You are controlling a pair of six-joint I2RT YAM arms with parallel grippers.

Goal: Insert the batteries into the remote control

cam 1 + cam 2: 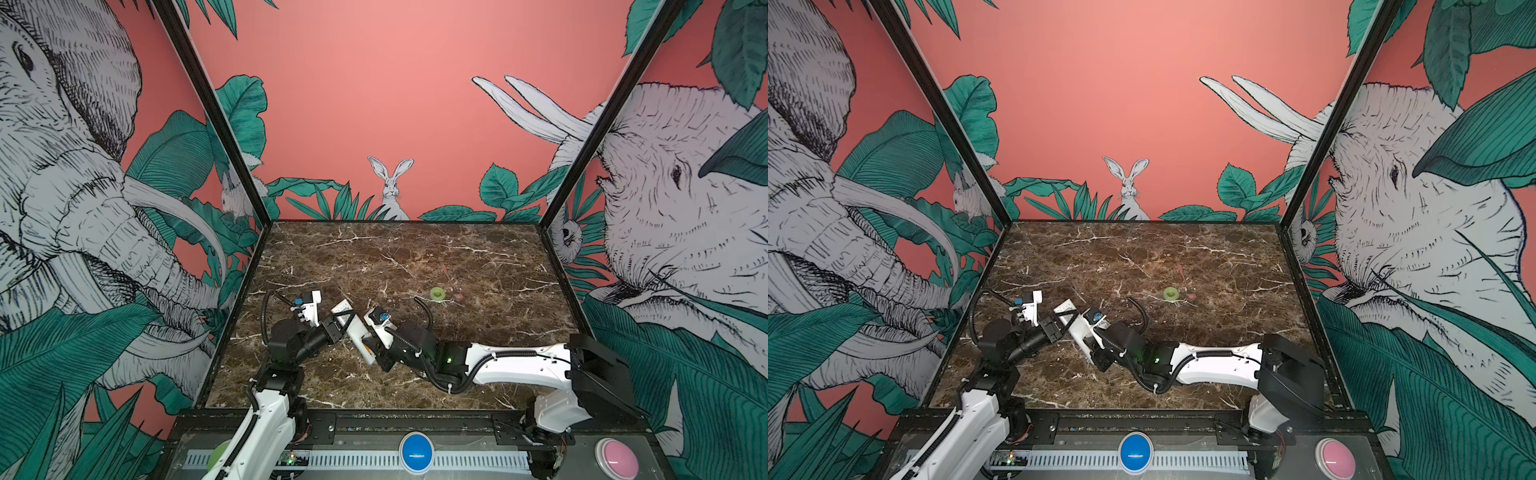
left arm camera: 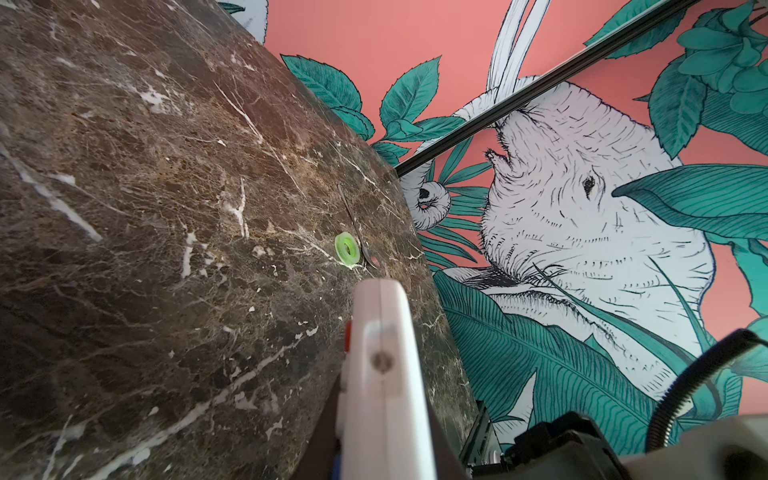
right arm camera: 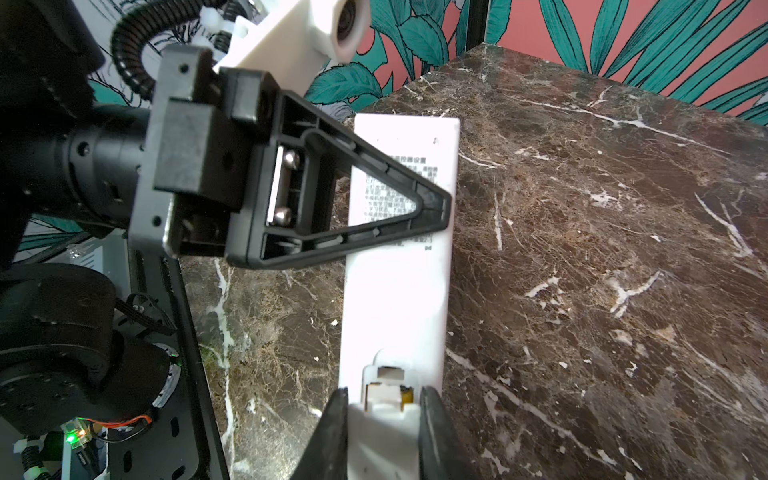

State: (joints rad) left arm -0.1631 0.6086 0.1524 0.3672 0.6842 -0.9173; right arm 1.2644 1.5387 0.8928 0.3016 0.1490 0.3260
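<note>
Item: remote control [image 3: 399, 291], long and white, printed back up, held well above the counter [image 1: 415, 257] toward its front edge, left of the middle, its length running from that edge toward the far left corner. Battery bay at the nearer end, part uncovered. Of the batteries [image 3: 406, 390] we see only an orange sliver inside that gap; we cannot tell whether both are in. Left gripper [image 1: 347, 320]: jaws clamped across the remote's far half, one black triangular finger lying over the printed label. Right gripper [image 3: 382, 438]: jaws closed on a white piece at the bay, which we take for the cover. Step in hand, as we judge it: sliding that cover home over the bay. To do it well, we would have the left clamp act as the fixed anchor and push the right hand straight along the remote's length, flat to the back, without twisting, so the cover's lip meets the notch squarely. Also listed: green ring-shaped roll [image 1: 437, 294], well apart toward the counter's middle, not needed.
</note>
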